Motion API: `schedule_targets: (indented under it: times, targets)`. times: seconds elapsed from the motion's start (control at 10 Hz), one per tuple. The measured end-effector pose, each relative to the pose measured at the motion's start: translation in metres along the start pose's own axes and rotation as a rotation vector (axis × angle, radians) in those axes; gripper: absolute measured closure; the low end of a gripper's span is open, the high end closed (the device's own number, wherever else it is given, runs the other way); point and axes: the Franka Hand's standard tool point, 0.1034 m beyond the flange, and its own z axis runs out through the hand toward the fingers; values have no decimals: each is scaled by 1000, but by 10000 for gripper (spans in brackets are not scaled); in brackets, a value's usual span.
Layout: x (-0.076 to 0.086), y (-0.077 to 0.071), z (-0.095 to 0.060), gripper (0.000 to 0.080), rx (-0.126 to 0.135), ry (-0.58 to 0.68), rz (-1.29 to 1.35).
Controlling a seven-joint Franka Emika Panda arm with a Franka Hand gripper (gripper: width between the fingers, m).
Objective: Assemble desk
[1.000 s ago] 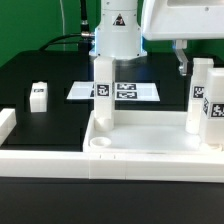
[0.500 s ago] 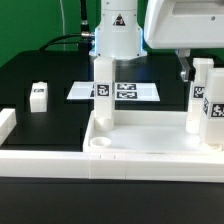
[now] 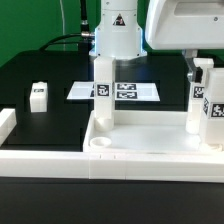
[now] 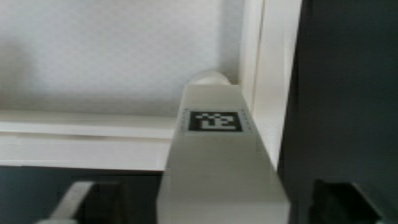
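The black table point(image 3: 50, 70) fills my feed, with a green backdrop behind it. The white tabletop point(image 3: 150, 158) lies rim-up at the near edge. The left leg point(image 3: 102, 90) stands upright at its far corner, and two more stand on the exterior view's right. The hand point(image 3: 198, 58) hangs over one of these, the right leg point(image 3: 202, 95). In the wrist view its dark fingers point(image 4: 98, 200) flank that tagged leg, but I cannot tell whether they pinch it. A loose leg point(image 3: 38, 96) sits well apart on the left, and the marker board point(image 3: 135, 92) lies behind.
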Motion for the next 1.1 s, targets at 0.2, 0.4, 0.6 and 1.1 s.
schedule_targets:
  times: [0.2,0.4,0.6,1.1]
  targets:
    - [0,0,0,408,0,0,0]
    - [0,0,0,511,0,0,31]
    - [0,0,0,511,0,0,45]
    - [0,1,0,511,15,-2,427]
